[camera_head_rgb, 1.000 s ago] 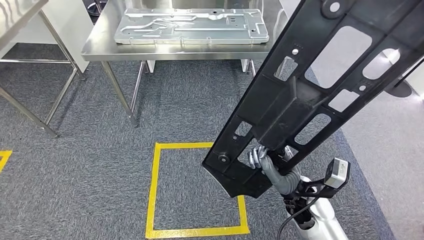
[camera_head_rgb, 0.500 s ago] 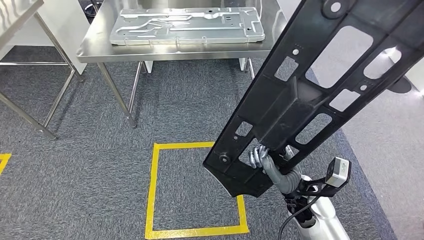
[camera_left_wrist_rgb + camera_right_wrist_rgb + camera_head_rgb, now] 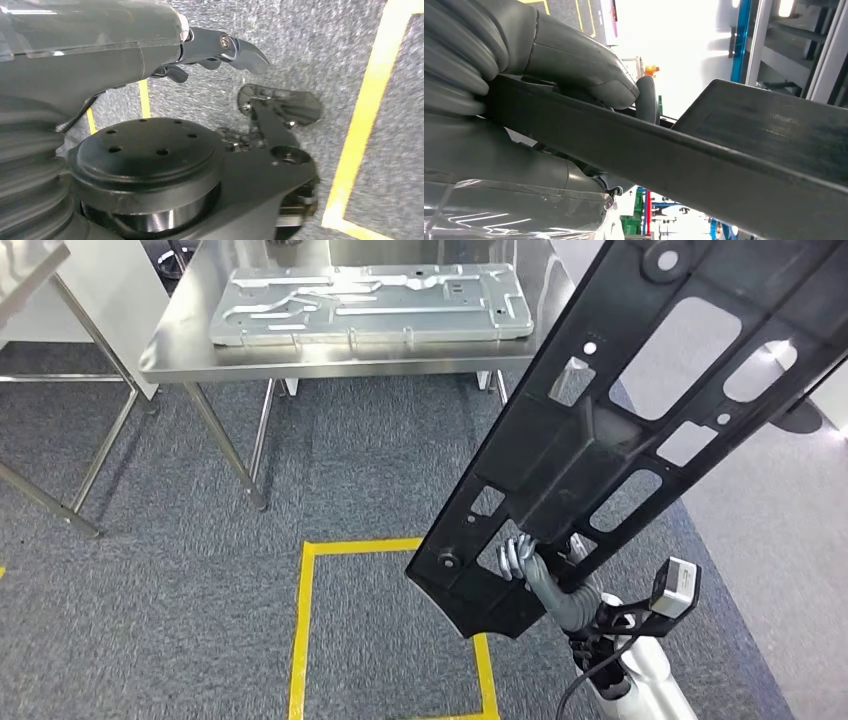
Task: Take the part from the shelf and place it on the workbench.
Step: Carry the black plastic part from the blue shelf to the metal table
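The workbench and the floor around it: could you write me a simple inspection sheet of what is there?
Surface: steel workbench, top shiny.
Job's things: long black part with cut-outs, held up at a slant, not yet on the workbench.
Clutter: a silver metal panel lies flat on the workbench.
Robot hands: right robot hand grips the black part near its lower end; left robot hand holds nothing, hanging over the carpet.
Cables: a black cable at the right arm.
Surroundings: grey carpet, yellow tape square, a second table's legs.
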You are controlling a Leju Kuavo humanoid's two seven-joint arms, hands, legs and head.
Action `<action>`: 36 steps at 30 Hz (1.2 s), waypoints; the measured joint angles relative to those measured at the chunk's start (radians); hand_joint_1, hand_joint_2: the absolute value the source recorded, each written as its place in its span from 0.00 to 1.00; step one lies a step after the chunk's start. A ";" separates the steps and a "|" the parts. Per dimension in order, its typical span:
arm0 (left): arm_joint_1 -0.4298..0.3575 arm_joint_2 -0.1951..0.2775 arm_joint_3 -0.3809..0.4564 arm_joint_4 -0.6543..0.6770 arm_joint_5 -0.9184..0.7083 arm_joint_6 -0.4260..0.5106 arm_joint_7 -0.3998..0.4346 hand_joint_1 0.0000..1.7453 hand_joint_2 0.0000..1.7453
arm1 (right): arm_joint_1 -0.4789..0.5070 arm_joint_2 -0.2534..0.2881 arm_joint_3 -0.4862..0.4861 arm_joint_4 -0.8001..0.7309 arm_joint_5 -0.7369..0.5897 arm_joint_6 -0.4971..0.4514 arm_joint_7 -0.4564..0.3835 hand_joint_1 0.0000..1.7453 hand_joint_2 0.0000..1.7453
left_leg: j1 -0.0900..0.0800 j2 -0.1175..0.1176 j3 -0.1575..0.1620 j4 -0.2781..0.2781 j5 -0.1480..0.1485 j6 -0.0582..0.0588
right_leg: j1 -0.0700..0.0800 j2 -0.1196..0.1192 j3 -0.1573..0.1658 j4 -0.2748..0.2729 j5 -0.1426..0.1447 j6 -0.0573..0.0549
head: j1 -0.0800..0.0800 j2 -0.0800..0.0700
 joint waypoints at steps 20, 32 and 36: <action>-0.003 0.001 0.001 0.000 0.004 -0.003 -0.001 0.00 1.00 | -0.033 0.001 0.005 0.021 0.003 0.006 0.007 1.00 1.00 | 0.009 0.000 0.027 0.244 -0.214 -0.049 | -0.001 -0.015 -0.137 -0.028 0.113 -0.043 | -0.001 0.000; 0.003 0.004 0.002 0.000 0.000 0.001 0.001 0.00 1.00 | -0.035 0.002 0.010 0.025 -0.002 0.006 0.001 1.00 1.00 | -0.006 -0.011 0.063 -0.018 -0.027 0.018 | 0.008 -0.001 -0.118 0.074 0.060 -0.003 | 0.000 0.000; 0.005 0.003 0.002 0.000 0.001 0.002 0.001 0.00 1.00 | -0.024 0.001 0.013 0.024 -0.002 0.005 0.000 1.00 1.00 | -0.002 -0.012 0.100 -0.021 -0.062 0.020 | -0.001 -0.005 -0.279 0.259 -0.022 0.011 | 0.000 0.000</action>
